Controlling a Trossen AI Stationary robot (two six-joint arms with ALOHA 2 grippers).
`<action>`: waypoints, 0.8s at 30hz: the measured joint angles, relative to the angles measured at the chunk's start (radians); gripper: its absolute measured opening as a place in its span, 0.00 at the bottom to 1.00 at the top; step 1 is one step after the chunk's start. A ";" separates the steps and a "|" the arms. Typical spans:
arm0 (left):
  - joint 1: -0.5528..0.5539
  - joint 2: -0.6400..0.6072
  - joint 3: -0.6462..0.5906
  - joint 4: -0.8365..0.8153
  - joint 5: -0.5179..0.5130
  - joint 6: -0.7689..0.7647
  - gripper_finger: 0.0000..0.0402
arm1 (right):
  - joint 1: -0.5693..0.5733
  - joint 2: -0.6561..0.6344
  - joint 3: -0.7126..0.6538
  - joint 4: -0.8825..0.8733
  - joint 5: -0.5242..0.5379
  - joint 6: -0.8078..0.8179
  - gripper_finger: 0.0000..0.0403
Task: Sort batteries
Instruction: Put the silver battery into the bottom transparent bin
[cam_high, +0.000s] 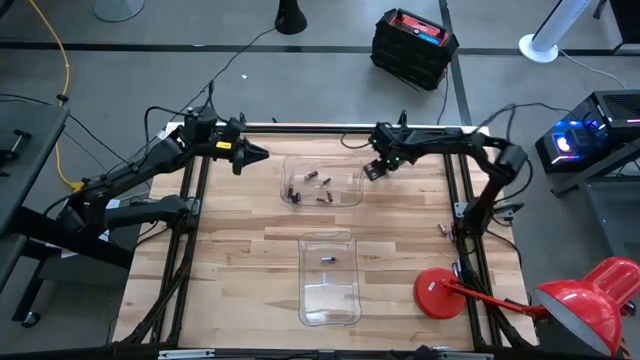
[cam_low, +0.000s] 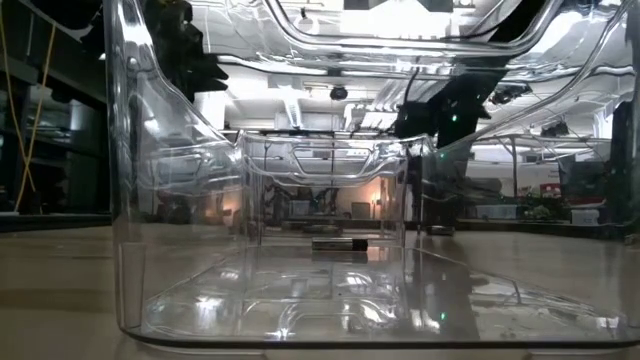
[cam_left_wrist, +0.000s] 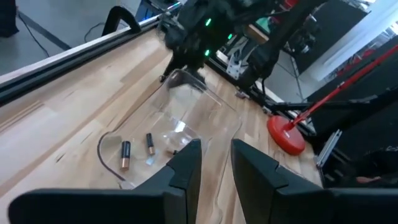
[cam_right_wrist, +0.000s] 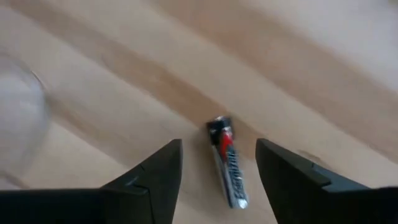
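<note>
A clear far tray (cam_high: 350, 192) holds several batteries (cam_high: 310, 188); two of them show in the left wrist view (cam_left_wrist: 125, 154). A clear near tray (cam_high: 345, 300) has one battery (cam_high: 327, 258) lying on its floor, also seen low across the table (cam_low: 340, 243). My left gripper (cam_high: 262, 154) hovers beside the far tray's left end, open (cam_left_wrist: 215, 155), with nothing between its fingers. My right gripper (cam_high: 372, 172) points down at the far tray's right edge, open (cam_right_wrist: 219, 146). A red-and-silver battery (cam_right_wrist: 229, 168) shows between its fingers against the wood, touching neither.
A loose battery (cam_high: 441, 230) lies on the wood near the right rail. A red lamp base (cam_high: 440, 292) stands at the near right. The black frame rails (cam_high: 190, 210) run along both sides of the table.
</note>
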 joint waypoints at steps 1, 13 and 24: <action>0.000 0.000 0.000 0.005 0.000 -0.006 0.19 | 0.002 0.022 0.006 0.000 0.021 -0.016 0.49; 0.002 -0.006 0.000 0.138 -0.003 -0.068 0.19 | 0.111 -0.063 -0.009 -0.280 0.094 0.005 0.07; 0.002 -0.010 0.000 0.201 -0.089 0.032 0.19 | 0.482 -0.482 -0.003 -0.290 0.002 0.543 0.04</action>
